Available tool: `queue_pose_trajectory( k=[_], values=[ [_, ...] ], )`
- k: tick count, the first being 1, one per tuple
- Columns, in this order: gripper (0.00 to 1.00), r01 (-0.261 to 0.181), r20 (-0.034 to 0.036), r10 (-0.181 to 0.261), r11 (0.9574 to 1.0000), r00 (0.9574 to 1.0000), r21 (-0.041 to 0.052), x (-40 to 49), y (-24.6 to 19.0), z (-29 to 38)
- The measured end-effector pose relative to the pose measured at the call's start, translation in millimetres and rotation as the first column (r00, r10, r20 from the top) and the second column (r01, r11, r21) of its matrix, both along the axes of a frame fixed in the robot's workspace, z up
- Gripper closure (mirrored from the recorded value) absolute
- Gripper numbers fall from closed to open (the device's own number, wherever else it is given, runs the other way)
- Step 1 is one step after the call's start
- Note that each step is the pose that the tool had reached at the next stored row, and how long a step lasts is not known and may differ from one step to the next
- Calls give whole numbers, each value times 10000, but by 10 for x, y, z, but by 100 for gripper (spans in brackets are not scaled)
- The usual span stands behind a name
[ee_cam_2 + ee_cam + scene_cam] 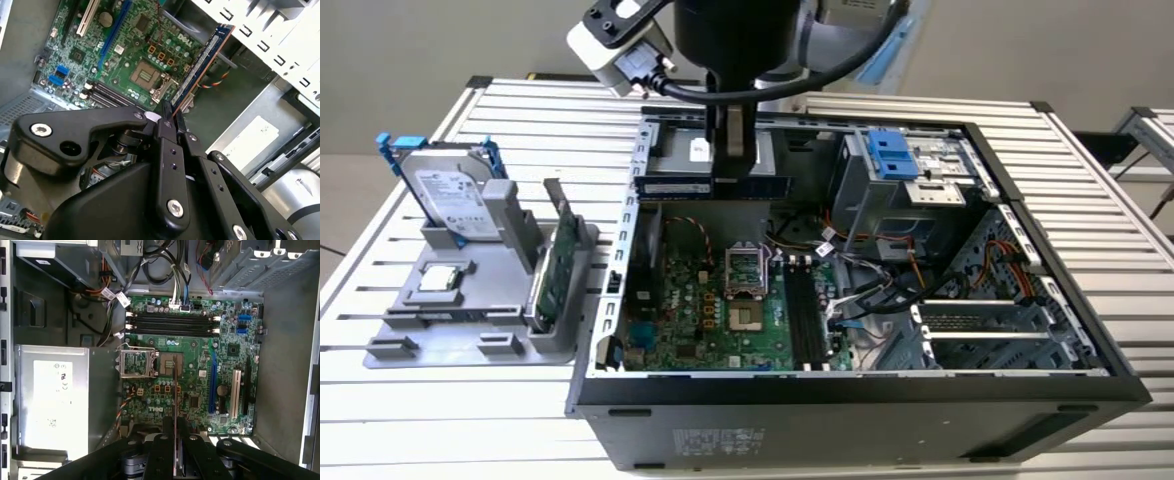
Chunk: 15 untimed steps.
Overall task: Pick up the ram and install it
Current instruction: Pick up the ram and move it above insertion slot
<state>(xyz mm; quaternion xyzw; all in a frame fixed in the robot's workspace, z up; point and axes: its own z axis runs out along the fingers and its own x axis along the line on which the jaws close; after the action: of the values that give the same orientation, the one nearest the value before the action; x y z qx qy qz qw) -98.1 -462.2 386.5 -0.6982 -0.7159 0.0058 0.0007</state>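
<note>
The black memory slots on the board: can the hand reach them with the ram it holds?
Probably yes. The hand grips the ram above the open case, and the slots lie bare; cables run beside them, not over them.

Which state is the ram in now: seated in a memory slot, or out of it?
Out. The gripper holds the ram in the air above the motherboard, and the memory slots in the first wrist view are empty.

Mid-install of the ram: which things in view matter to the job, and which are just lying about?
Job:
- ram
- gripper, shut on the ram above the open case
- memory slots

Lying about:
- hard drive
- expansion card
- grey holder
</note>
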Motion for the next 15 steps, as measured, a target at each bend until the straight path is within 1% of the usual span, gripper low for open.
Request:
queue_pose_trajectory(
  k=[5,8,15],
  values=[
    [100,0,-1,0,10000,10000,-1,63,5,-2],
    [100,10,0,-10,10000,10000,-1,119,6,-4],
    [100,196,0,-196,9998,9998,-2,220,13,-8]
  ],
)
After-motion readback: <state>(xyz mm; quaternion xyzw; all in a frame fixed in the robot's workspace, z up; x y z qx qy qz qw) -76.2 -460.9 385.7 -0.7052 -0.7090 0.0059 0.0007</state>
